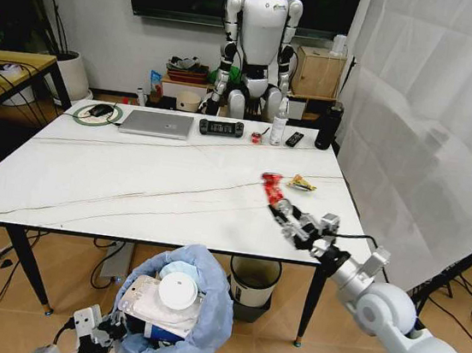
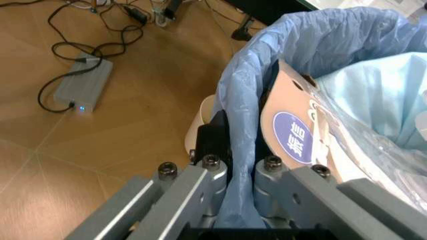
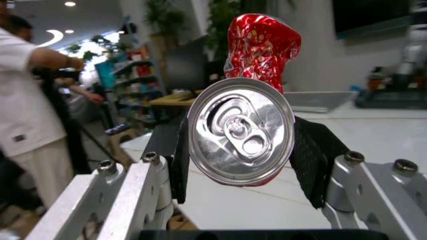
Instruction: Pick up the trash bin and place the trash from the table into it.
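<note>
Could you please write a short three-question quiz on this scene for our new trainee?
1. True or false: the right tool grips a crushed red can above the table.
2. What does the left tool pinch? A) the laptop B) the rim of the trash bin C) a cable
3. Name the small piece of litter lying on the table beside the can.

Key: 1 true; 2 B; 3 a yellow wrapper.
</note>
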### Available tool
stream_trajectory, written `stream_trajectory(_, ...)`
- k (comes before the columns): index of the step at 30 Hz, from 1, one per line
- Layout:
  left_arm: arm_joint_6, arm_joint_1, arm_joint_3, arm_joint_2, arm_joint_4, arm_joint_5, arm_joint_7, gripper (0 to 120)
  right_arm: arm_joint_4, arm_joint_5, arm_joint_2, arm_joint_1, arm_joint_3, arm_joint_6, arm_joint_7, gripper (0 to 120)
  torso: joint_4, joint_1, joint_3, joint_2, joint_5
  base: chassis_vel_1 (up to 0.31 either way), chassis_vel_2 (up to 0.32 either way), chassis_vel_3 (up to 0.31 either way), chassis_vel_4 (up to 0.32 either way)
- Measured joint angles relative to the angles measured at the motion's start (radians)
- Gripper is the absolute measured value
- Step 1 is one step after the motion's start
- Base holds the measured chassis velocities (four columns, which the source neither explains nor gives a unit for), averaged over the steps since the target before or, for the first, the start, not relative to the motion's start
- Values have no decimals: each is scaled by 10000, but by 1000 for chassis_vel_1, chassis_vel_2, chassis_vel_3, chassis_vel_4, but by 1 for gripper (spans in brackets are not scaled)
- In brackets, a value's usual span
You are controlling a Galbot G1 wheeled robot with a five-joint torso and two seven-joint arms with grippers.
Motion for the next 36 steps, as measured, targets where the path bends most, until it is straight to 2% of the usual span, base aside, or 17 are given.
stream_trajectory(2, 18, 73, 20, 45, -113, 18, -17, 0, 25, 8, -30, 511, -970, 166, -171, 43, 1, 0, 0, 0, 5, 0, 0, 0, 0)
stream_trajectory(3, 18, 73, 20, 45, -113, 18, -17, 0, 25, 8, -30, 511, -970, 166, -171, 43, 1, 0, 0, 0, 5, 0, 0, 0, 0)
stream_trajectory(4, 39, 137, 46, 108, -215, 20, -29, 0, 26, 6, -46, 982, -1931, 292, -336, 43, 1, 1, 0, 0, 3, 0, 0, 0, 0)
stream_trajectory(6, 84, 171, 55, 175, -277, 23, -70, 0, 22, -24, -16, 1463, -2960, 415, -432, 43, 0, 1, 0, 0, 3, 0, 0, 0, 0)
stream_trajectory(10, 179, 144, 105, 176, -390, 21, -146, 0, -181, -243, 182, 2054, -4276, 434, -688, 43, 1, 2, 0, 0, 5, 0, 0, 0, 0)
stream_trajectory(15, 217, 127, 72, 143, -448, 21, -180, 0, -482, -746, 263, 2026, -4737, 384, -1081, 43, 0, 2, 1, -1, 3, 0, 0, 0, 0)
stream_trajectory(22, 237, 126, 26, 150, -550, -15, -218, 0, -695, -1407, 180, 1718, -4622, 414, -1224, 43, -2, 2, 0, 0, 5, 0, 0, 0, 0)
stream_trajectory(25, 239, 137, 51, 135, -566, -16, -219, 0, -714, -1469, 161, 1704, -4551, 414, -1245, 47, -1, 2, 0, 0, 5, 0, 0, 0, 0)
stream_trajectory(26, 240, 142, 54, 128, -568, -14, -220, 0, -730, -1531, 137, 1690, -4485, 430, -1269, 53, -1, 2, 0, -1, 5, 0, 0, 0, 0)
stream_trajectory(32, 239, 115, 24, 99, -583, 0, -220, 0, -715, -1707, -17, 1460, -4196, 666, -1345, 79, -2, 2, 0, -2, 5, 0, 0, 0, 0)
stream_trajectory(34, 239, 113, 26, 97, -584, 2, -221, 0, -714, -1718, -17, 1440, -4169, 680, -1347, 80, -2, 1, 0, -2, 5, 0, 0, 0, 0)
stream_trajectory(36, 240, 111, 35, 92, -584, 20, -219, 0, -714, -1745, 33, 1353, -3950, 758, -1320, 91, -2, 1, 0, -3, 5, 0, 0, 0, 0)
